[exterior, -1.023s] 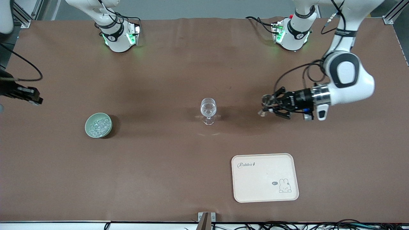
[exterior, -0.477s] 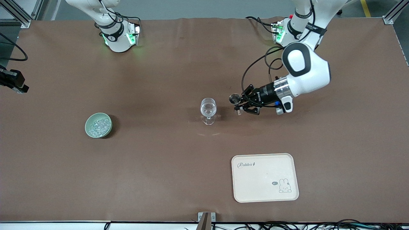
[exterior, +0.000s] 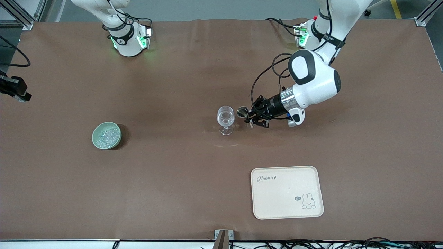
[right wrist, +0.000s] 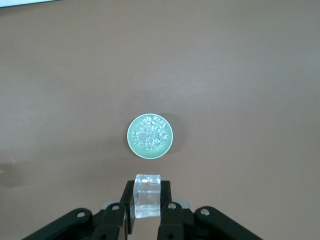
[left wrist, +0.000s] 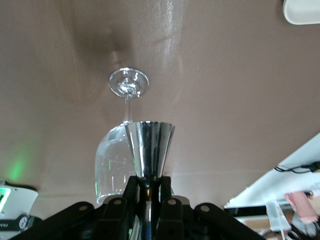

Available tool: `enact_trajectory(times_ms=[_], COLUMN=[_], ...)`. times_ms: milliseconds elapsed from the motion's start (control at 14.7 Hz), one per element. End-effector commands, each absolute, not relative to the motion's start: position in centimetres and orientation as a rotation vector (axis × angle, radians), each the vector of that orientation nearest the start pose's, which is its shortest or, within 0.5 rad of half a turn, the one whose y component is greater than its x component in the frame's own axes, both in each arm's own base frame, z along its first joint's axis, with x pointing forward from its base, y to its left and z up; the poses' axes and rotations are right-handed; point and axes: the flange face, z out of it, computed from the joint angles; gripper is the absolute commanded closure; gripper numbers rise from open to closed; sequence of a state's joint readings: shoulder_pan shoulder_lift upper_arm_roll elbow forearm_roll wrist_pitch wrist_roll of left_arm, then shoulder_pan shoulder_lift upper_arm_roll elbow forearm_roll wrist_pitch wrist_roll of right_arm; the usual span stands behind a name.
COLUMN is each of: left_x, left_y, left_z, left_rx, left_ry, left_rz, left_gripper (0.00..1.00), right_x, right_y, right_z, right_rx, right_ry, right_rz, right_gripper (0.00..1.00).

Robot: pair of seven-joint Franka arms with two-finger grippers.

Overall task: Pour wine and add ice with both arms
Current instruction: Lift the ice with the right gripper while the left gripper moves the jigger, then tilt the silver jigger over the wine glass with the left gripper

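My left gripper (exterior: 250, 117) is shut on a small steel jigger (exterior: 243, 111) and holds it right beside the rim of the clear stemmed glass (exterior: 225, 119), which stands mid-table. In the left wrist view, the jigger (left wrist: 149, 147) sticks out from the fingers (left wrist: 131, 187) in front of the glass (left wrist: 112, 167). My right gripper (right wrist: 147, 200) is shut on a clear ice cube (right wrist: 147, 192), high up at the right arm's end of the table (exterior: 15, 91). A green bowl (exterior: 95, 140) holds several ice chunks (exterior: 107, 135) and shows below in the right wrist view (right wrist: 131, 145).
A cream tray (exterior: 287, 192) with a rabbit drawing lies nearer to the front camera than the glass, toward the left arm's end; its corner shows in the left wrist view (left wrist: 302, 10). Both arm bases stand at the table's back edge. Brown cloth covers the table.
My left arm has brought the jigger from a short way off, on the left arm's side, to right beside the glass. My right gripper shifted slightly at the table's edge, then held still.
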State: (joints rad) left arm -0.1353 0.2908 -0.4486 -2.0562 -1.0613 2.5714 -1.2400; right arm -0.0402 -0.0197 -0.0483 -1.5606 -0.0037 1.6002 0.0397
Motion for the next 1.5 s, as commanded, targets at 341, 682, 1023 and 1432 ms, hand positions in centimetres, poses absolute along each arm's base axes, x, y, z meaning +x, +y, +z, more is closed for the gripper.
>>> enact_trajectory(times_ms=[341,682,1023,1432], left_x=[52.0,51.2,51.2,50.9], left_y=[-35.2,-36.7,-37.6,-38.8], left_z=[33.6,33.9,34.8,35.1], left_rx=[1.916,2.044,2.043,2.098], left_ry=[1.706,1.697,1.705,1.708], left_rz=[-0.558,-0.465,-0.449,-0.369], left_gripper=[0.99,0.99,0.99,0.99], right_x=[54.6,54.7,54.7,54.7], right_y=[-4.9,-4.8,-4.8,-4.8], right_z=[64.4,64.5,64.5,64.5], right_rx=[-3.127,-3.125,-3.124,-3.122], right_ry=[0.228,0.228,0.228,0.228], right_rz=[-0.101,-0.108,-0.111,-0.113], right_gripper=[0.99,0.99,0.99,0.99])
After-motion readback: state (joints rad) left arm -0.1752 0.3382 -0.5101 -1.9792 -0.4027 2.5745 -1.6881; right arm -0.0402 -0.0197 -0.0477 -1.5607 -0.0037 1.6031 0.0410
